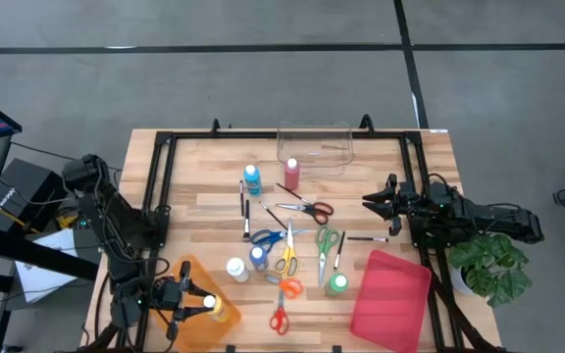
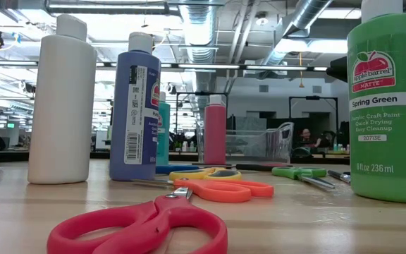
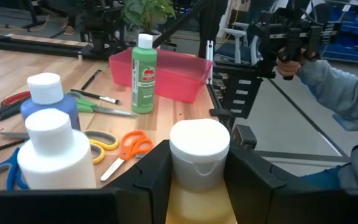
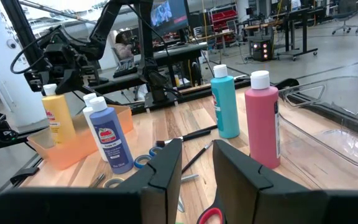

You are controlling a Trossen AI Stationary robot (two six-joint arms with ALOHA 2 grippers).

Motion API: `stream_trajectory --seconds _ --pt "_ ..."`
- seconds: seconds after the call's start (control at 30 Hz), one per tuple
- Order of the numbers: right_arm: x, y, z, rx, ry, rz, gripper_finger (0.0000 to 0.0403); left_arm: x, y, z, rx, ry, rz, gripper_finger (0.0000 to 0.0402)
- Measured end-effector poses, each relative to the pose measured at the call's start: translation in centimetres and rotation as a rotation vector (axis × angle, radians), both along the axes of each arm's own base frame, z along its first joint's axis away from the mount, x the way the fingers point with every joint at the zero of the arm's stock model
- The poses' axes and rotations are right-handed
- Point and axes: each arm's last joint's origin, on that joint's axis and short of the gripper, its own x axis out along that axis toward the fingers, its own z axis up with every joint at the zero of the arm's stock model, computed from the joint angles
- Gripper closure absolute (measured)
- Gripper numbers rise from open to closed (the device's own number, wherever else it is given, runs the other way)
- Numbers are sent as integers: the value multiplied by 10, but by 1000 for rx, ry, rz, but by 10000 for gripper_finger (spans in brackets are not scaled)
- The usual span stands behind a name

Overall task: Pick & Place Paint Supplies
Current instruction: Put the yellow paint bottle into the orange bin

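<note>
Got the yellow paint bottle (image 3: 197, 180) in my left hand (image 1: 192, 304), over the orange tray (image 1: 186, 270) at my bench (image 1: 204, 201) corner.

Fingers are clamped on its body just under the white cap, a decent spot: smooth plastic, probably slippery, a bit squashy, fairly light. My right hand (image 4: 196, 165) hangs empty over on the right side, fingers a little apart, well to the right of the pink bottle (image 4: 261, 121) and teal bottle (image 4: 225, 102).

Orange bin (image 1: 196, 284), red tray (image 1: 392, 299), clear tub (image 1: 314, 145), plant (image 1: 490, 263).
</note>
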Motion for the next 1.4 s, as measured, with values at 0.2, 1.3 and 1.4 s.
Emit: stream_trajectory --seconds 0.2,1.3,1.4 --pt "0 0 0 0 0 0 314 -2 -4 -10 39 -4 37 274" --pt "0 0 0 0 0 0 314 2 -9 -29 -1 3 98 276" --pt "0 0 0 0 0 0 314 2 -10 -29 -11 0 97 269"
